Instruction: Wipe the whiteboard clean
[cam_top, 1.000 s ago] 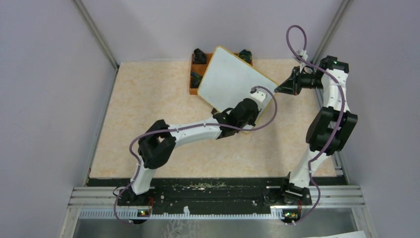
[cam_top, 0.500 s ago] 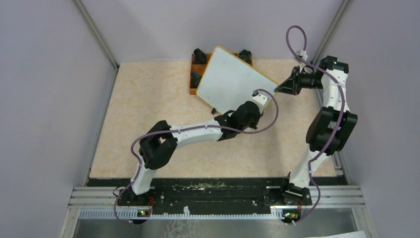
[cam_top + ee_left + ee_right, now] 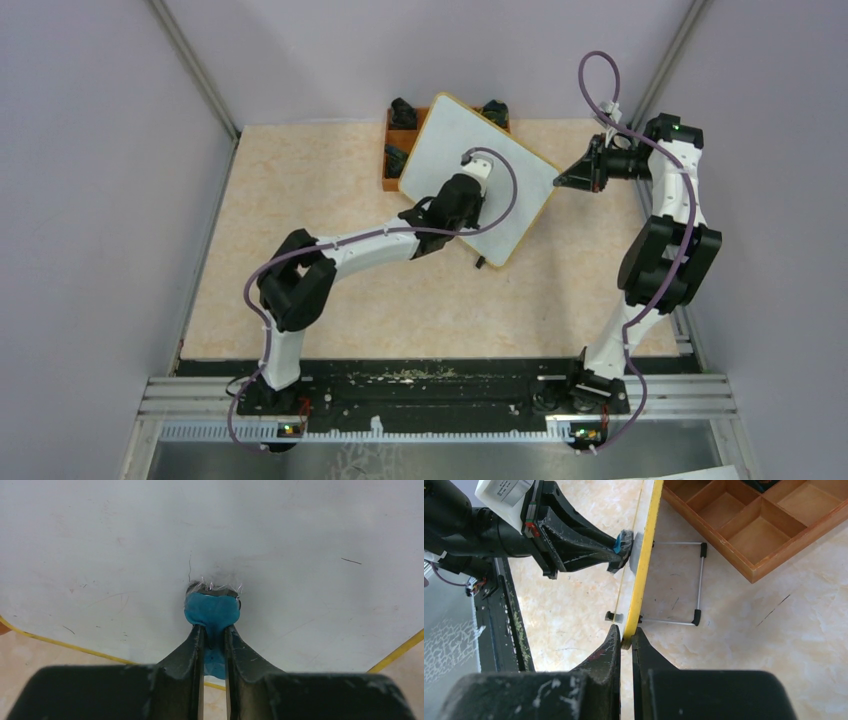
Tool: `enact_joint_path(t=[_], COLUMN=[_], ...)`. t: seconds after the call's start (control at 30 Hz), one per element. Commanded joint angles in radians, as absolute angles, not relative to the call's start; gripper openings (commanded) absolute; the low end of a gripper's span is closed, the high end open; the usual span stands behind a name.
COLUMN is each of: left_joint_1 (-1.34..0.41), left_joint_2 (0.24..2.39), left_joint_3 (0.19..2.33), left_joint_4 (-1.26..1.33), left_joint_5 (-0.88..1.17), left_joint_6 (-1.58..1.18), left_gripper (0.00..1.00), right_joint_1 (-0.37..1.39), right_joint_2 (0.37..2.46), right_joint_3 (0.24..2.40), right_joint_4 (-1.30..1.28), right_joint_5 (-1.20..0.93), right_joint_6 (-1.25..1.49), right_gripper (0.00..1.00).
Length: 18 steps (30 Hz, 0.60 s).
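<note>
The whiteboard (image 3: pixel 500 170) stands tilted on the table, white with a thin yellow frame; its face (image 3: pixel 150 540) shows only faint scratches, no red writing. My left gripper (image 3: pixel 214 632) is shut on a blue eraser (image 3: pixel 212 611) and presses its pad against the board's face, near the board's middle in the top view (image 3: pixel 470 190). My right gripper (image 3: pixel 626 637) is shut on the board's yellow edge (image 3: pixel 644 575) at the right corner (image 3: pixel 556 183). The left gripper with the eraser also shows in the right wrist view (image 3: pixel 621 542).
An orange-brown compartment tray (image 3: pixel 392 165) lies behind the board at the table's back, with dark objects in it; its empty compartments show in the right wrist view (image 3: pixel 754 535). The board's wire stand with black feet (image 3: pixel 696 615) rests on the table behind it.
My left gripper has slid the eraser across the board from its lower right part up and left toward the middle. The right gripper and the board have stayed in place.
</note>
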<state>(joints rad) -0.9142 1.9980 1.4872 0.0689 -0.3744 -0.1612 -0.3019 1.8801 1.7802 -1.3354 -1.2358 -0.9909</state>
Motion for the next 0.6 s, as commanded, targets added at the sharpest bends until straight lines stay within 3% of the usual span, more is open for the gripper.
enact_joint_path(t=[0.0, 0.4, 0.57], left_joint_1=[-0.932, -0.929, -0.921], left_joint_2=[1.978, 1.858, 1.807], left_joint_3=[1.492, 1.404, 1.385], left_joint_4=[0.072, 0.089, 0.086], left_joint_5=[-0.388, -0.417, -0.425], left_joint_6=[-0.161, -0.140, -0.131], left_gripper=[0.00, 0.07, 0.20], right_joint_1=[-0.255, -0.255, -0.255], right_joint_2=[1.862, 1.857, 1.858], right_joint_3=[1.741, 1.761, 1.770], right_joint_4=[-1.420, -1.427, -1.434], right_joint_5=[-1.122, -1.109, -1.109], right_joint_6=[-1.047, -1.042, -1.038], right_gripper=[0.00, 0.00, 0.00])
